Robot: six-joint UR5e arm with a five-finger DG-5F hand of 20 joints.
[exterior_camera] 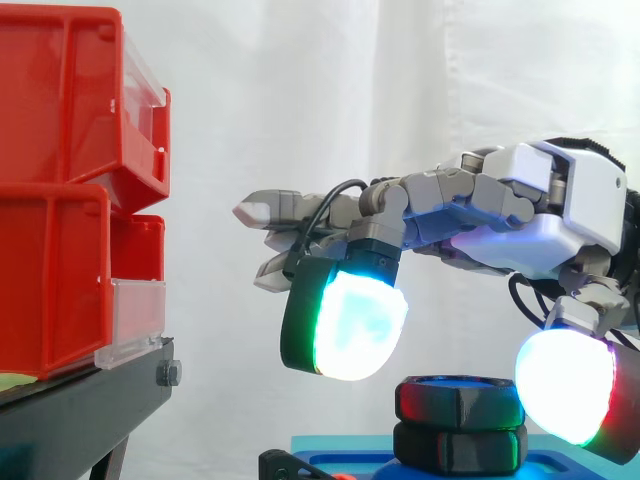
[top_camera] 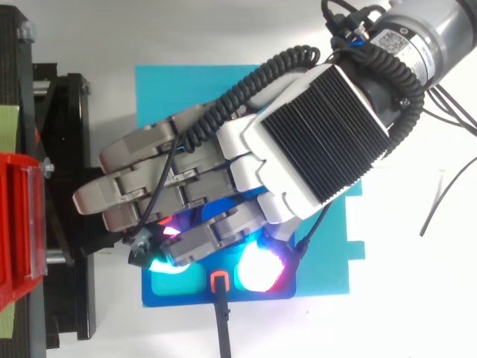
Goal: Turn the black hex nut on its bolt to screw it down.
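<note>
The black hex nut (exterior_camera: 459,402) sits low in the side view on a second black hex piece (exterior_camera: 460,447), both on a blue base (exterior_camera: 345,458). A blue face shows in the nut's top. My hand (exterior_camera: 560,210) hovers above it, reaching left with most fingers held straight. One finger bends down, and its glowing pad (exterior_camera: 345,320) hangs up and to the left of the nut. The thumb's pad (exterior_camera: 568,385) glows just right of the nut, and I see no contact. From above, my hand (top_camera: 320,134) covers the nut.
Red bins (exterior_camera: 60,190) stand stacked on a black stand (exterior_camera: 80,410) at the left. The blue base (top_camera: 173,287) lies on a cyan sheet (top_camera: 328,253). A small black bracket with an orange clip (top_camera: 219,282) sits at the base's front edge.
</note>
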